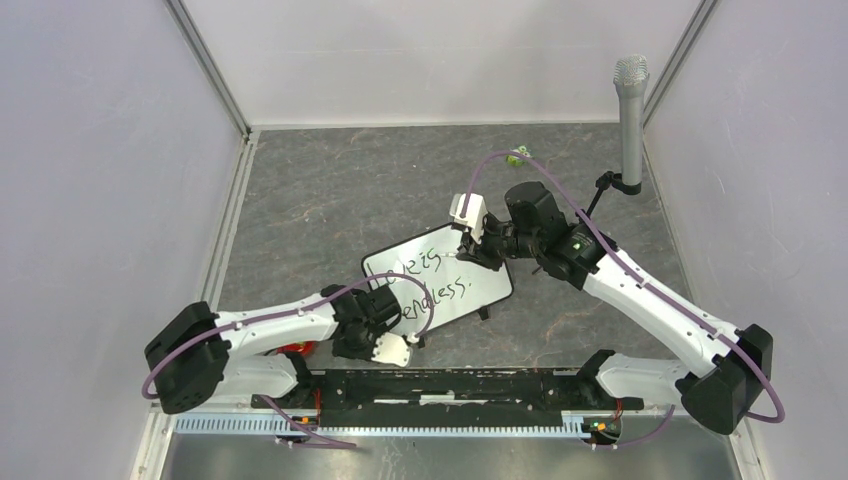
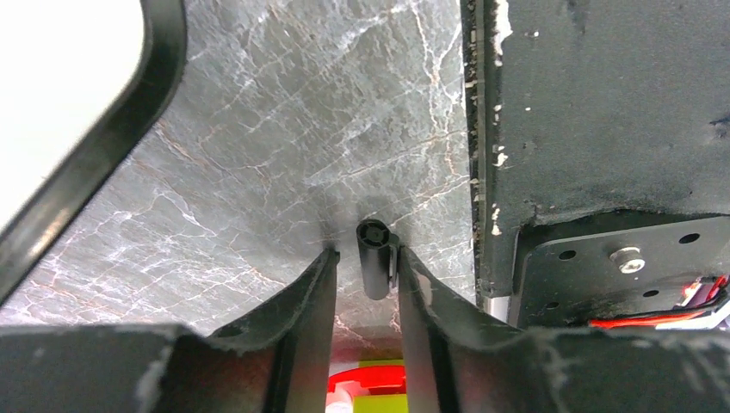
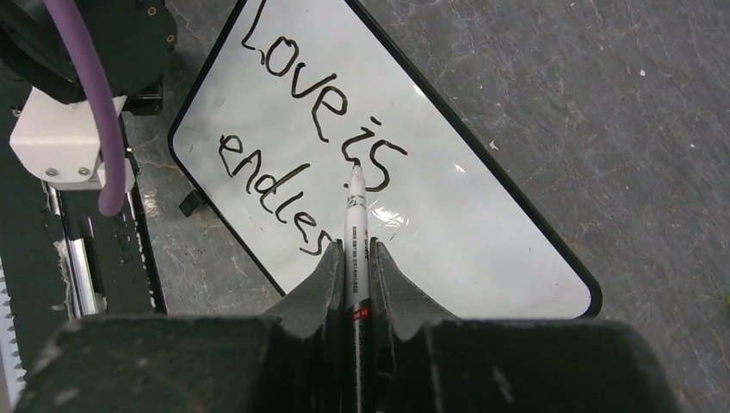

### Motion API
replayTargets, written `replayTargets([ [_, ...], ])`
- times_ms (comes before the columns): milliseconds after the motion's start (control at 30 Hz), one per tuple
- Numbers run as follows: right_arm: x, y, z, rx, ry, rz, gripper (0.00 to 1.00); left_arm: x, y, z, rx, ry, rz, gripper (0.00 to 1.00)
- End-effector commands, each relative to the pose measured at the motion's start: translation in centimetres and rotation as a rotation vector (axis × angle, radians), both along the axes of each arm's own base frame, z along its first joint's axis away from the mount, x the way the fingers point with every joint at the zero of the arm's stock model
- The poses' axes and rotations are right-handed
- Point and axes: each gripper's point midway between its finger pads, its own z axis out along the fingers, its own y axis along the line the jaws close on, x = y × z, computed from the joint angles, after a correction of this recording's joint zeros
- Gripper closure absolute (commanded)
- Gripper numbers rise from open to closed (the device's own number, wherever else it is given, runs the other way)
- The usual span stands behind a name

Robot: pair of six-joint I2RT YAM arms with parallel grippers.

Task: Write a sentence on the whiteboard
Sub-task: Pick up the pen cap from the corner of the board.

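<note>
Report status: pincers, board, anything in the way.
Right pincer shut on marker, tip by "is". Left pincer open around black cap on table, beside board. Sentence "Love is endless." written. Nothing lying on board.

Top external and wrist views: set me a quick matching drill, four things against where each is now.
1 marker
2 black cap
3 microphone
4 whiteboard

A upright at the far right
B between the fingers of the left end effector
C propped at a slant on the table, written on
D clamped in the right end effector

Pairs: 1-D, 2-B, 3-A, 4-C
</note>
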Motion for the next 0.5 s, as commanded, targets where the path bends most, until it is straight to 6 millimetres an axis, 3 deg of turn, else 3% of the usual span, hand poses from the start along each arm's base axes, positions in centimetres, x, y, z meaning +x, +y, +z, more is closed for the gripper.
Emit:
replayTargets([
  [0, 0.5, 0.0, 0.8, 0.008, -0.030, -0.007, 1.00, 0.1, -1.5, -0.3, -0.023, 0.028, 0.005, 0.66],
  [100, 0.6, 0.0, 0.8, 0.005, -0.029, -0.006, 1.00, 0.1, -1.4, -0.2, -0.022, 0.029, -0.006, 0.79],
  [267, 0.8, 0.3, 1.2, 0.014, -0.024, -0.004, 1.00, -1.1, -3.1, 2.4, -0.135, 0.083, 0.031, 0.95],
  [467, 1.2, 1.0, 2.2, 0.040, -0.009, -0.008, 1.00, -1.9, -4.7, 6.2, -0.221, 0.159, 0.105, 0.98],
])
